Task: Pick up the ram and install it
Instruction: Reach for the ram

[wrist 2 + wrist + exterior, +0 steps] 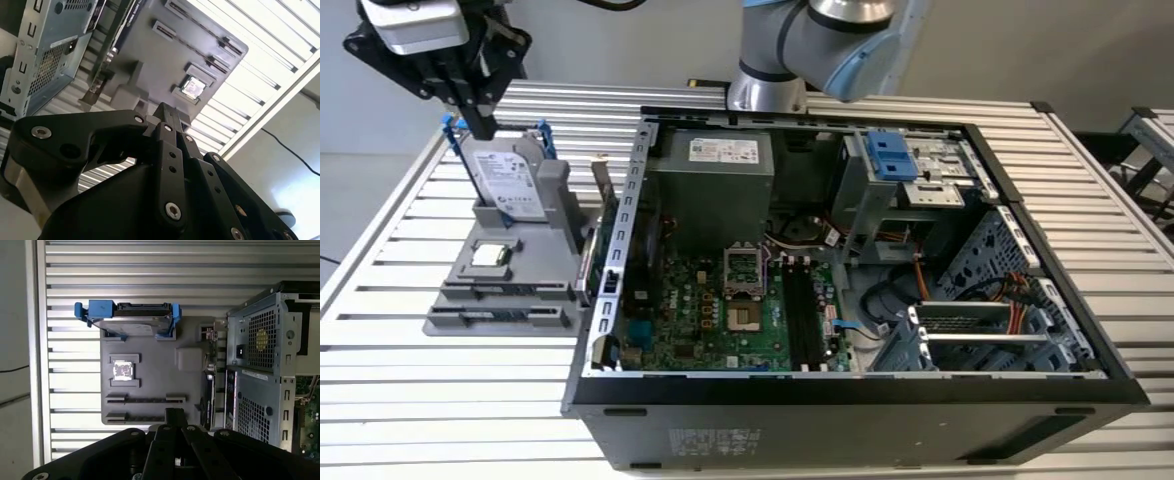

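- Standing on its long edge, the ram [599, 215] sits in the long narrow slots at the near end of the grey holder [494, 300]. In the first wrist view it shows edge-on [210, 360] below the square chip. It does not touch the case wall.
- The hand [479, 125] hangs above the holder's far end with its fingers pressed together and nothing between them; the first wrist view [174, 415] agrees. The ram lies below the hand and off towards the holder's near end, apart from it.
- Step in hand, by my judgement, is the approach to the pick: the ram is not yet gripped and nothing has been installed.
- A grasp would call for the fingers to part, then line up across the thin board's two faces. The case wall stands clear of the board.
- Directly beneath the hand stands the hard drive [507, 185] in its blue bracket [100, 310]. It is the nearest thing to the fingertips and the likeliest to be struck.
- A square chip [123, 370] lies flat in the holder below the hand, between drive and ram.
- Long black slots [801, 320] on the motherboard [707, 310] lie inside the case, well apart from the hand.
- Holder and case both rest on the slatted tabletop [400, 400].
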`<action>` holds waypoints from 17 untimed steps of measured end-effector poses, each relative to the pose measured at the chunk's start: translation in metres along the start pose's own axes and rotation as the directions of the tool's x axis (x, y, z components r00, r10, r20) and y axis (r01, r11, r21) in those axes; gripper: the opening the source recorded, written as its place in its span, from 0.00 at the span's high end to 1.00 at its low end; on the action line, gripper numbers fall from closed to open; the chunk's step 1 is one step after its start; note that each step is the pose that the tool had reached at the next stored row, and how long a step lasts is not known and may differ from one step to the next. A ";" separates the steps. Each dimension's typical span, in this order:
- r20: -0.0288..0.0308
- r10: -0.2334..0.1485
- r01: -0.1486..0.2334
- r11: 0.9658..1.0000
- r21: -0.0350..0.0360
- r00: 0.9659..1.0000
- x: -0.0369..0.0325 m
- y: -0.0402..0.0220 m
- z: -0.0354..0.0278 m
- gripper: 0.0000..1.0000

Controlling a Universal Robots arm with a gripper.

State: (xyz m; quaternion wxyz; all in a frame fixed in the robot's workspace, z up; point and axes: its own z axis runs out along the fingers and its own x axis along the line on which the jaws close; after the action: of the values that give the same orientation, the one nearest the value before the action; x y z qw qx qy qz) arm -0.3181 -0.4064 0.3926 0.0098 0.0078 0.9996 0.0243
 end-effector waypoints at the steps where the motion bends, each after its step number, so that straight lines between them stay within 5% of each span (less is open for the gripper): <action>1: 0.000 0.000 0.000 1.000 0.000 1.000 0.0019 -0.0001 -0.0001 1.00; 13: 0.000 0.000 0.000 1.000 0.000 1.000 0.0239 -0.0007 -0.0005 1.00; 17: 0.000 0.000 0.000 1.000 0.000 1.000 0.0248 -0.0007 -0.0005 1.00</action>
State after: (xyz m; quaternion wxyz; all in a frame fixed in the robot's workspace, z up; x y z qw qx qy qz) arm -0.3429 -0.4067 0.3926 0.0097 0.0078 0.9996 0.0243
